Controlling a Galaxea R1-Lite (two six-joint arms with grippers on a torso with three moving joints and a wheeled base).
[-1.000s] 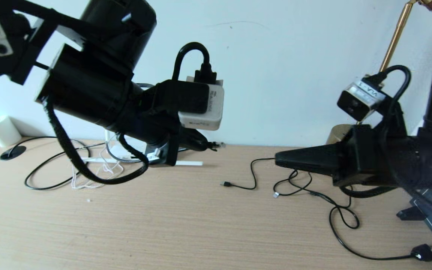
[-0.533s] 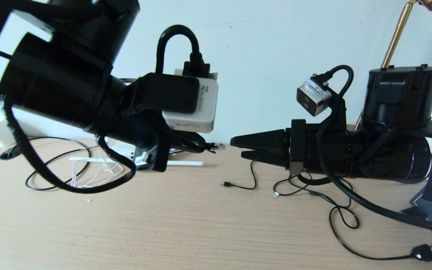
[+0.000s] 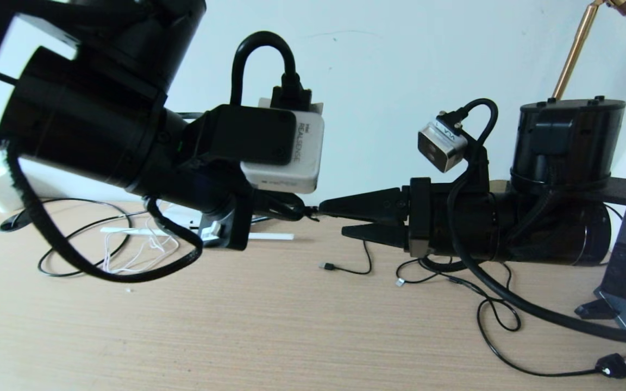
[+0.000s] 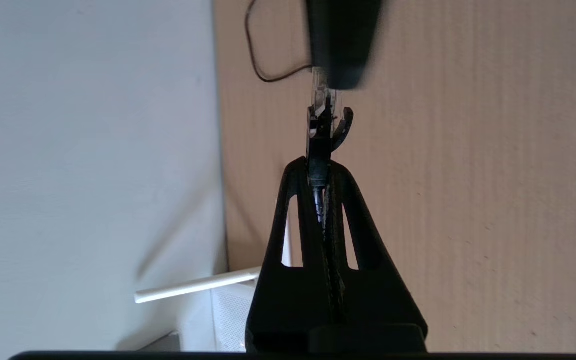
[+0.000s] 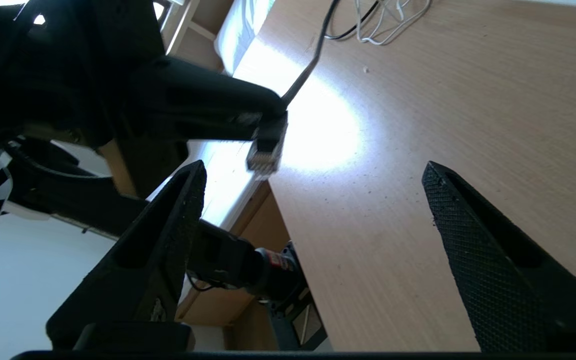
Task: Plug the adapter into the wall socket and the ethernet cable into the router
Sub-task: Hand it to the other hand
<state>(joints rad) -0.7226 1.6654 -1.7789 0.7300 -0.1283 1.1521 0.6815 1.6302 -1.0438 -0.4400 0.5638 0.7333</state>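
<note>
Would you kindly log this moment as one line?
left claw: shut on ethernet cable plug, above table | right claw: open, facing plug | handover pending

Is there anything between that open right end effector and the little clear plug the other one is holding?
Nothing: the right wrist view shows only bare air between the right end effector and the ethernet cable's plug.

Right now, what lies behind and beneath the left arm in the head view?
Behind the left hand, shut on the black ethernet cable, the flat white router and one slim stick antenna partly show. Its ports are covered by the arm.
</note>
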